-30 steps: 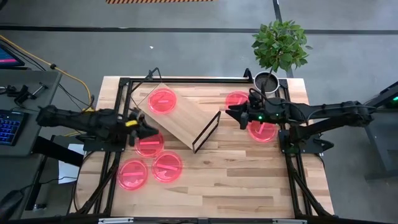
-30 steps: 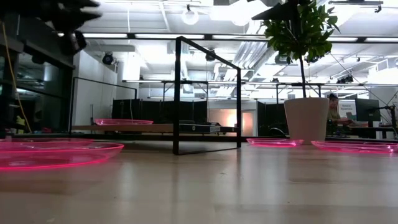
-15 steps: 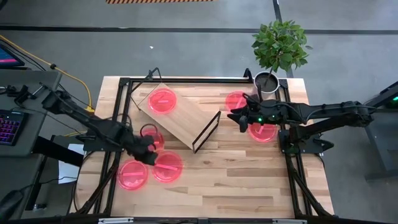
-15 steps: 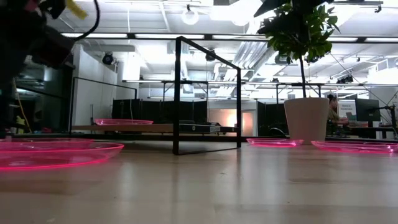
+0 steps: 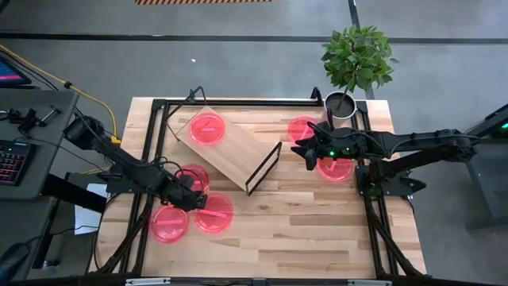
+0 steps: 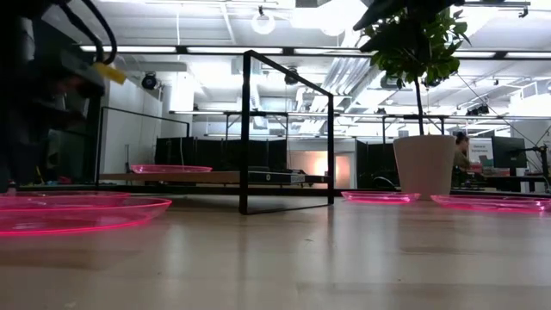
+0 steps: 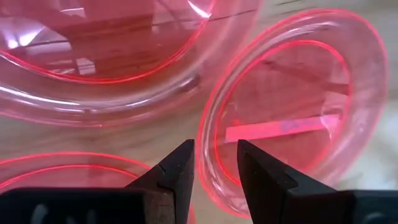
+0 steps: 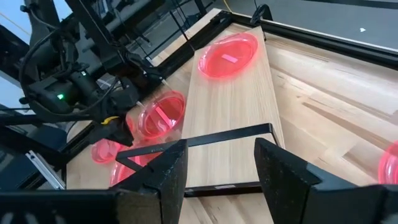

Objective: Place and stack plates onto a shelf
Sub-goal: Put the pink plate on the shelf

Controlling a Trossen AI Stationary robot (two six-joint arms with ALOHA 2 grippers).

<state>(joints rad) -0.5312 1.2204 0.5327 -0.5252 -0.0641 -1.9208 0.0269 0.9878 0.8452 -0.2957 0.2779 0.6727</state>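
— Where's the left tool [image 5: 193, 199] from where you stand?

— Down low over the counter [image 5: 317, 230], in the middle of 3 plates on the left side. Its fingers [image 7: 180, 171] stand a narrow gap apart, straddling the rim of one plate [image 7: 292, 112], the one with the pale bar showing through. They aren't closed on it.

— Which plate is that, seen from above?

— The one nearest the middle of the counter [image 5: 214, 212]. Another plate [image 5: 170, 223] lies just beside it toward the left edge, and a third [image 5: 195, 176] sits between them and the shelf, partly under the arm.

— And the shelf?

— The shelf [image 5: 238, 151] stands at an angle on the far left part of the counter, a light wood board in a black frame. 1 plate [image 5: 207, 129] already rests on its far end.

— The right tool?

— The right tool [image 5: 300, 148] hangs above the counter's far right area, fingers partly open, holding nothing. Its camera looks across at the shelf [image 8: 239, 93].

— Any plates over there?

— 2. One [image 5: 302, 127] lies near the potted plant [image 5: 357, 59], and the other [image 5: 335, 167] is partly hidden beneath the right arm. From the low camera both show as thin pink discs beside the white pot [image 6: 424, 165].
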